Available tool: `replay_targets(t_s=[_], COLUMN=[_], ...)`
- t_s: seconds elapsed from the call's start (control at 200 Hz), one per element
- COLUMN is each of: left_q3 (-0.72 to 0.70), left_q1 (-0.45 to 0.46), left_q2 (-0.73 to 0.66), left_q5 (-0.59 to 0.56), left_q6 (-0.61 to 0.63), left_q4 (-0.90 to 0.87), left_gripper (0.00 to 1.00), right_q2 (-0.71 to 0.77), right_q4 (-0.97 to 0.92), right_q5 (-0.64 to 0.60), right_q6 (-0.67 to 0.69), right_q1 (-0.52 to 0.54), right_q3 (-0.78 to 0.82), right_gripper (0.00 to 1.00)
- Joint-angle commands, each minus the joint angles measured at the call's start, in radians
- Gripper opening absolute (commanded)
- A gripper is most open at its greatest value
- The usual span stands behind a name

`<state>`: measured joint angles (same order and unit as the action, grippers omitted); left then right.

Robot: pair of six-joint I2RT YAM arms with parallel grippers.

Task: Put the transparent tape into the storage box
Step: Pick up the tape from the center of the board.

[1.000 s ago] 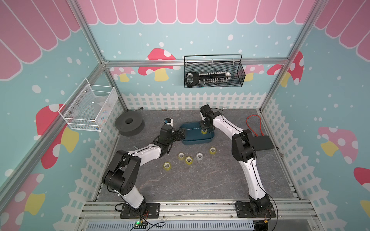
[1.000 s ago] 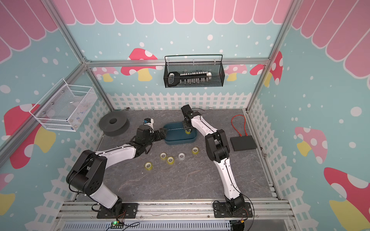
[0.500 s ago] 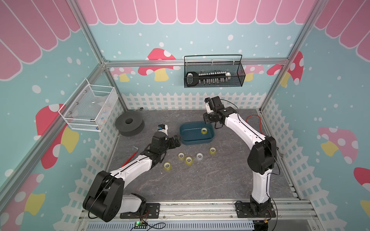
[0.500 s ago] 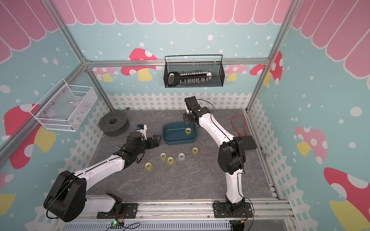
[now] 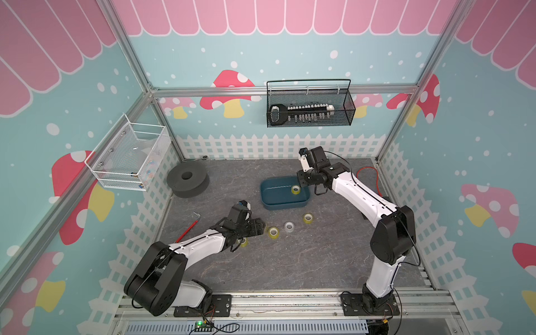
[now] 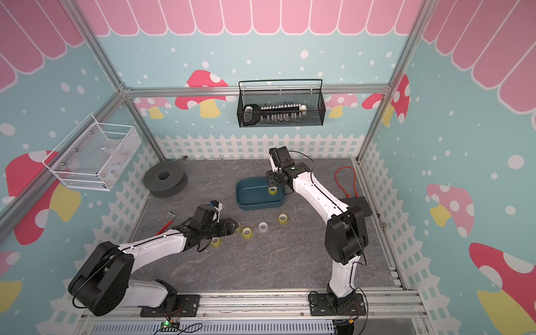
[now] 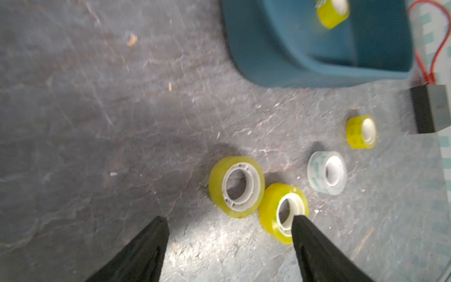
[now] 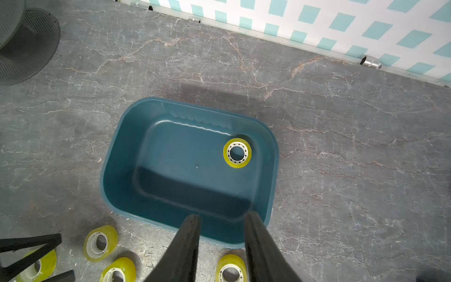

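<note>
the storage box [image 5: 282,204] sits on the grey table [image 5: 290,261], toward the back fence. one boxed tape roll [image 8: 237,153] lies flat on its floor, tucked into a corner on the right arm's side.

the right gripper [image 8: 222,217] hangs above the box. its jaws are partly apart and grasp nothing. in the right wrist view the box's wall and floor, bare table and a loose yellow roll show in the gap. the boxed roll lies beyond the fingertips and off to one side, well clear of both.

the left gripper [image 7: 229,223] is over the table in front of the box, beside the loose rolls, its jaws released wide and empty. bare table fills the gap between the tips. the grey-cored tape roll [image 7: 236,186] lies just ahead of that gap. the white-cored tape roll [image 7: 283,212] touches it, and one fingertip [image 7: 299,223] overlaps its edge in the view; whether they touch cannot be told. the clear tape roll [image 7: 327,172] and the small yellow tape roll [image 7: 361,131] lie farther out, past that same finger. in both top views a fifth tape roll [image 5: 243,243] peeks out under the left wrist, behind the jaws.
</note>
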<state>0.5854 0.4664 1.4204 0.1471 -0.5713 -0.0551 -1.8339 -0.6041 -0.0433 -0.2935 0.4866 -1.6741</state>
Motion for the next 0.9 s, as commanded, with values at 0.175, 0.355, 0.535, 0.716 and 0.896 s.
replay_targets(t_s=[0.175, 0.355, 0.535, 0.716, 0.896], left_q3=[0.050, 0.108, 0.162, 0.176, 0.164], left_q1=[0.007, 0.013, 0.036, 0.055, 0.055], left_q2=[0.048, 0.067, 0.148, 0.181, 0.128], left_q5=[-0.100, -0.127, -0.132, -0.156, -0.211], left_q6=[0.023, 0.043, 0.066, 0.074, 0.080], left_q4=[-0.059, -0.057, -0.062, -0.099, -0.132], left_gripper=[0.74, 0.72, 0.69, 0.60, 0.58], right_q2=[0.065, 0.079, 0.078, 0.083, 0.087], right_q4=[0.042, 0.049, 0.055, 0.058, 0.058], right_q5=[-0.003, -0.010, -0.020, -0.032, -0.033], right_q6=[-0.032, -0.038, -0.038, -0.037, -0.035], right_q1=[0.016, 0.020, 0.019, 0.019, 0.019], right_q3=[0.054, 0.071, 0.078, 0.082, 0.095], right_gripper=[0.36, 0.35, 0.35, 0.35, 0.35])
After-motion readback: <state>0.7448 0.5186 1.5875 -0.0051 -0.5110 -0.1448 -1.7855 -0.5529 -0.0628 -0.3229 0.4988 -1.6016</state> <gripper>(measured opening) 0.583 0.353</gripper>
